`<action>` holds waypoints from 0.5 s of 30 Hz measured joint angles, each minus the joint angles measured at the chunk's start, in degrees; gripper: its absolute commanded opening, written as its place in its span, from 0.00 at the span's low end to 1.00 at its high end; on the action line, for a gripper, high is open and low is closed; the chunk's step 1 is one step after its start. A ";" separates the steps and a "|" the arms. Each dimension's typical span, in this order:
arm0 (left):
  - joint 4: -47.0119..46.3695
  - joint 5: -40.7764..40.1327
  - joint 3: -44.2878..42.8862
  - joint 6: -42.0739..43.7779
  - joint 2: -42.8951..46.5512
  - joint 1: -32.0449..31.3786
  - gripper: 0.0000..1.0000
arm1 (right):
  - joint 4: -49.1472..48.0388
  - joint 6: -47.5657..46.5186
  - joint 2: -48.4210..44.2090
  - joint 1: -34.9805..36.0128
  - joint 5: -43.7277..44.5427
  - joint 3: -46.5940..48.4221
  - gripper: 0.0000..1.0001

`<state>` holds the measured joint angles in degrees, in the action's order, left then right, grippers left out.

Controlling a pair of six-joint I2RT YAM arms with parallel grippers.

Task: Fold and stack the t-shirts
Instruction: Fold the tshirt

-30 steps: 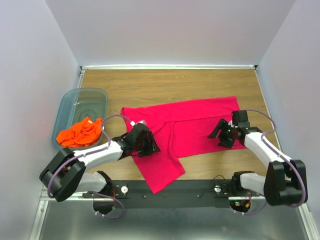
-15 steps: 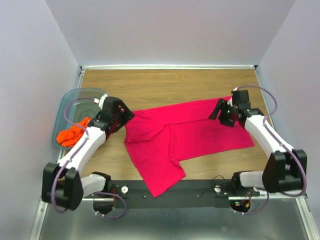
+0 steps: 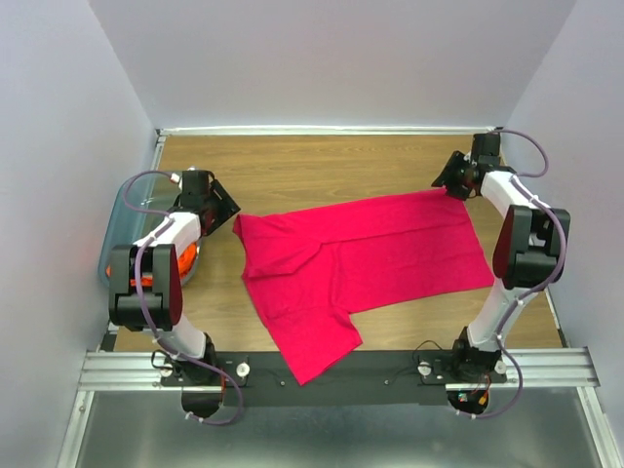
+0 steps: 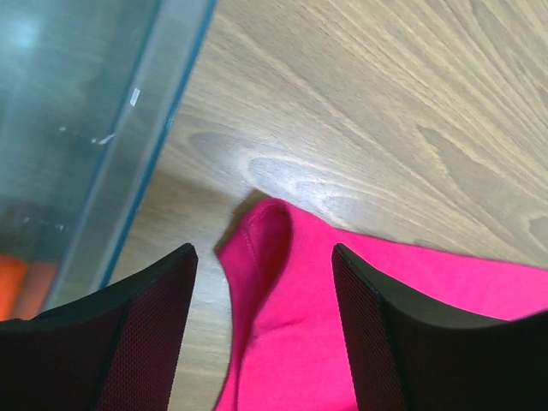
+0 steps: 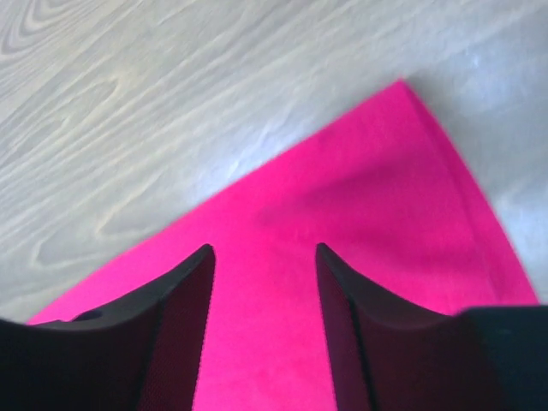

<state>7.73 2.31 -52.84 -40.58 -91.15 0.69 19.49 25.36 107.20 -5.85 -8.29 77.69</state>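
The bin (image 3: 136,200) at far left is translucent blue-grey plastic with rounded corners; a crumpled orange shirt (image 3: 188,257) lies in it. Just right of it the left gripper (image 4: 261,257) stands wide open and holds nothing, with a rolled, stitched corner of the pink shirt (image 3: 361,258) below the gap. That soft, matte shirt lies flat on the wood-grain table (image 3: 322,166). Its long axis runs left to right, and one flap points to the near edge. The right gripper (image 5: 264,253) stands open and empty over its far right corner.

a magenta-pink t-shirt (image 3: 370,249), an orange t-shirt (image 3: 188,259), a translucent blue-grey bin (image 3: 122,219), a brown wood-grain table (image 3: 322,171).
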 measured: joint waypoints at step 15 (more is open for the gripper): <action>-2.54 2.62 0.00 0.74 -1.05 -1.44 0.72 | -5.01 2.16 12.61 -5.27 -5.35 4.57 0.48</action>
<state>5.19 4.93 -52.84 -39.83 -92.20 -0.75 14.48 27.53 119.81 -11.11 -13.65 82.26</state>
